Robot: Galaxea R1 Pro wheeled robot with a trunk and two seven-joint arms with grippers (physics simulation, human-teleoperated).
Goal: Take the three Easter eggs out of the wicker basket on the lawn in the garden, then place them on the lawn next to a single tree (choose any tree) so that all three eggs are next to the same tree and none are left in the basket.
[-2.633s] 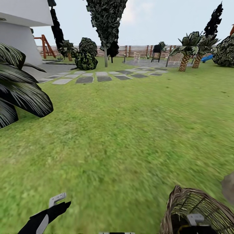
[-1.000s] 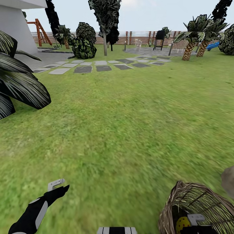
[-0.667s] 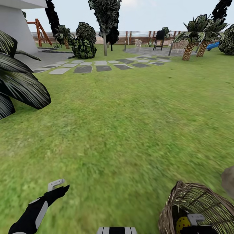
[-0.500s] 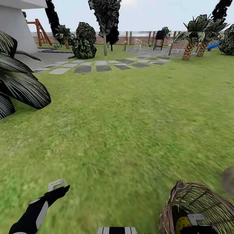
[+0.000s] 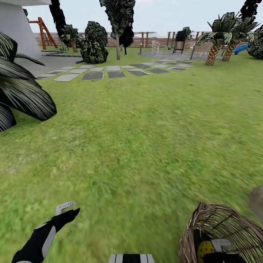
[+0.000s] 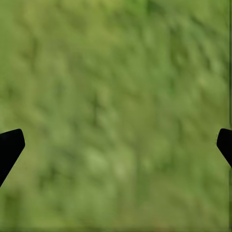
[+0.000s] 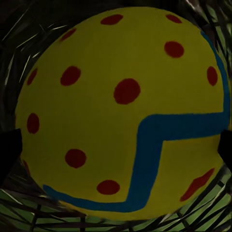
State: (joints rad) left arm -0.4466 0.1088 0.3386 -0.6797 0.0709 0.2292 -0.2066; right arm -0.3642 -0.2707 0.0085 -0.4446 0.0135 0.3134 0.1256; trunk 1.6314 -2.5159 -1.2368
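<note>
Right end effector [image 7: 116,145] inside wicker basket [image 5: 219,223], fingers spread, straddling egg [image 7: 121,111].

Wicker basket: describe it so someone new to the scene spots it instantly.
Start from the wide green lawn and look to its near right corner in the head view. The wicker basket stands there: brown, woven, open-topped. Unlike the plants and paving slabs far off, it holds a yellow red-spotted egg, with the right end effector reaching in.
</note>
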